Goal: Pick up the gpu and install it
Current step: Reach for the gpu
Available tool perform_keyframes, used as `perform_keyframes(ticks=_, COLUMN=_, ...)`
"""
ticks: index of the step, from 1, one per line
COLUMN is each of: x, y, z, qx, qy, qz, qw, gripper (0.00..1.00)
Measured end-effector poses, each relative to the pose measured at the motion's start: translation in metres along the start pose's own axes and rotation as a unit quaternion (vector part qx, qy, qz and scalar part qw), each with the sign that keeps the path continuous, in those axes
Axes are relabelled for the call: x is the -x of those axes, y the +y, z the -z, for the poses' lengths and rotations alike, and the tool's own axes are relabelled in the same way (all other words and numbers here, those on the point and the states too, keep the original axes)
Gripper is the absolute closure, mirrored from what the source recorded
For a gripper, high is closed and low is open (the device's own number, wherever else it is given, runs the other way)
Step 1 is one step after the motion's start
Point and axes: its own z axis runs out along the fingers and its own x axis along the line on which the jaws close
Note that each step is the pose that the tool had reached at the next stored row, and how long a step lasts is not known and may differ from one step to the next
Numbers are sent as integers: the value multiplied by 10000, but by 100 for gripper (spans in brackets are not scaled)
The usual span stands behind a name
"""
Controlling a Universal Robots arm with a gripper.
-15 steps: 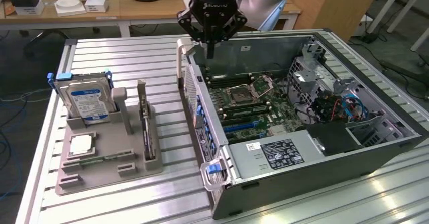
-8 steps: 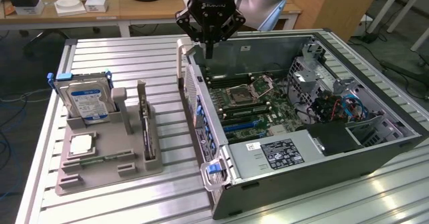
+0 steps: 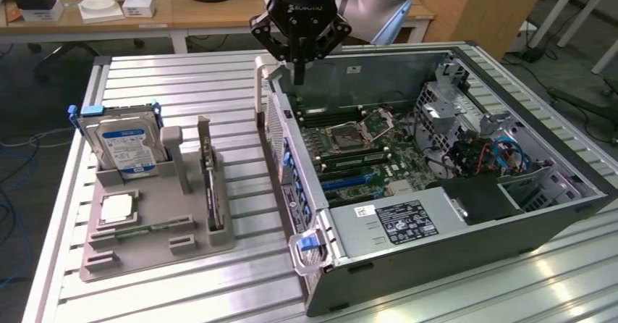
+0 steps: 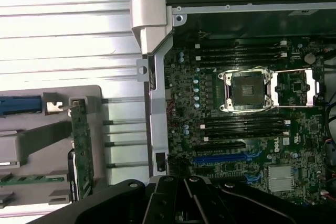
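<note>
Gpu [image 3: 208, 185] stands on its long edge in a slot of the grey tray [image 3: 106, 254], along the tray's edge that faces the computer case [image 3: 540, 214]. We note it as a thin dark card, upright; in the wrist view it reads as a narrow green-faced board [image 4: 81, 145].

At the tray's far corner a silver hard drive [image 3: 124, 145] with a blue label stands upright. A square chip [image 3: 118, 208] and a green memory stick [image 3: 145, 229] lie flat nearer the front edge.

The tray sits on the slatted metal table [image 3: 174, 84], toward its edge at the exterior view's left, just beside the open case.

Gripper [image 3: 299, 73] hangs above the case's far corner on the tray side, over the wall edge. We see its fingers clenched together with nothing between them. It is well apart from the gpu.

Inside the case the motherboard [image 3: 357, 149] lies exposed, its processor socket [image 3: 346, 136] open.
</note>
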Motion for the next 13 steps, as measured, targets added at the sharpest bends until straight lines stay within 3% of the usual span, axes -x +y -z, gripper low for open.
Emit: perform_keyframes(ticks=13, x=-51, y=-6, z=0, qx=0, qy=0, qz=0, qw=10000, gripper=90)
